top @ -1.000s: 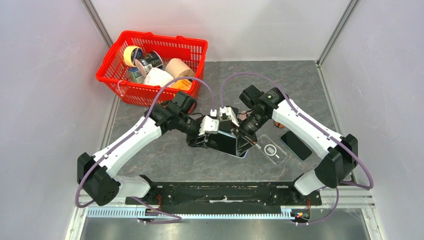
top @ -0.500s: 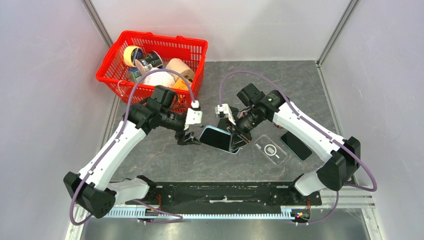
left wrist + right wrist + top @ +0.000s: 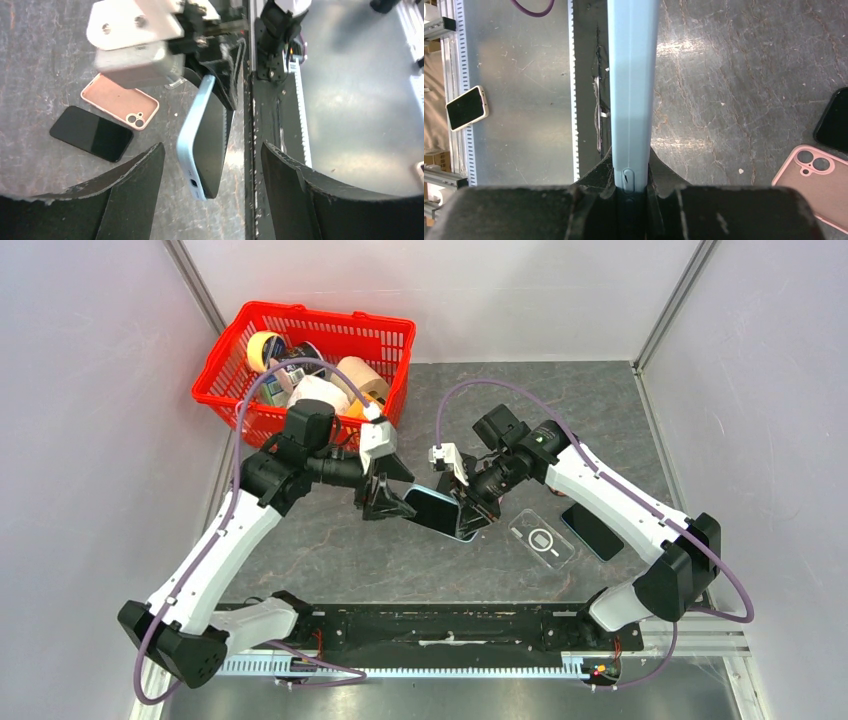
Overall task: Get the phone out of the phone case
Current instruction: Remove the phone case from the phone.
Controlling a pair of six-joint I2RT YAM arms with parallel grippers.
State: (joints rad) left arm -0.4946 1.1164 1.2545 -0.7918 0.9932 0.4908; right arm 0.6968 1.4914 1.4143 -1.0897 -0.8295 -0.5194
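While I watch the overhead view, the right end effector [image 3: 470,508] is clamped on the light-blue phone case [image 3: 192,135], holding it off the bench [image 3: 330,540] near the centre of the frame. The case is tipped up on its long edge. The phone [image 3: 214,145] sits inside it, its dark glass flush within the blue rim, so it is not out yet. From the right wrist camera I see the case's narrow side running straight up the middle of the frame, and the dark fingers [image 3: 591,182] pinch it from both sides at the bottom.

My left end effector [image 3: 385,502] is spread wide, just left of the case's free end in the overhead view. In the left wrist view its two fingers [image 3: 135,190] stand at the lower left and lower right. The bottom end of the cased phone hangs between them with a clear gap on each side, so nothing is gripped there.

On the bench to the right of centre lie a pinkish empty case [image 3: 120,100] and, just beside it, a bare black phone [image 3: 91,133], both flat. A red basket [image 3: 330,316] holding rolls of tape and other items fills the upper left of the overhead frame, behind the left arm.
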